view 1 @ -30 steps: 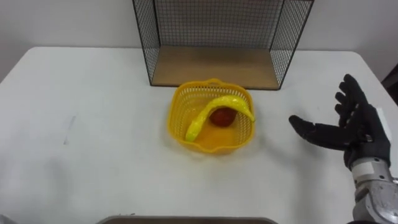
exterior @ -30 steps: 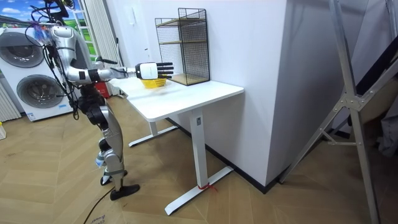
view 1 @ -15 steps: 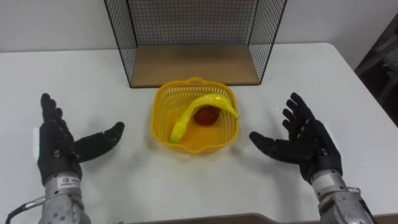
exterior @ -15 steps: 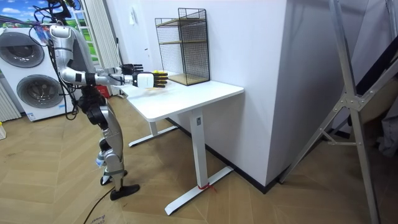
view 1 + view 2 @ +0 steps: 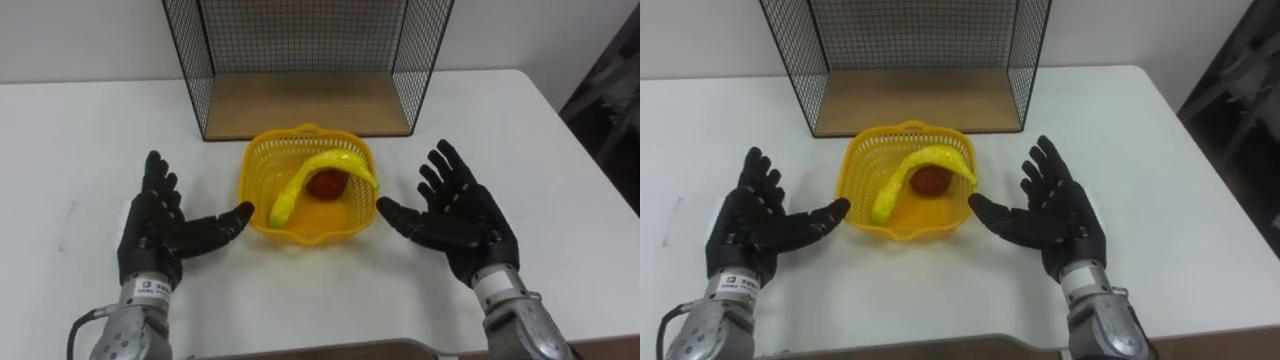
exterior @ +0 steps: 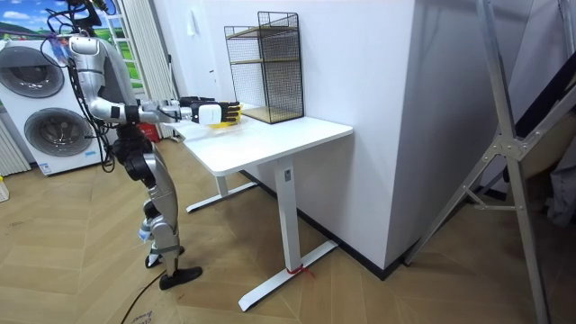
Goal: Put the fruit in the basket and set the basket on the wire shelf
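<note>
A yellow plastic basket sits on the white table just in front of the wire shelf. Inside it lie a yellow banana and a red fruit. My left hand is open at the basket's left side, its thumb close to the rim. My right hand is open at the basket's right side, thumb near the rim. Neither hand touches the basket as far as I can see. In the room view I stand at the table's end, both arms stretched toward the basket.
The wire shelf has a wooden bottom board and black mesh walls, open toward me. The white table has bare surface on both sides of the hands. Washing machines stand behind me in the room view.
Both hands have closed in on the basket from either side. The left hand came in and down from the left. The camera has tipped and shifted slightly.
</note>
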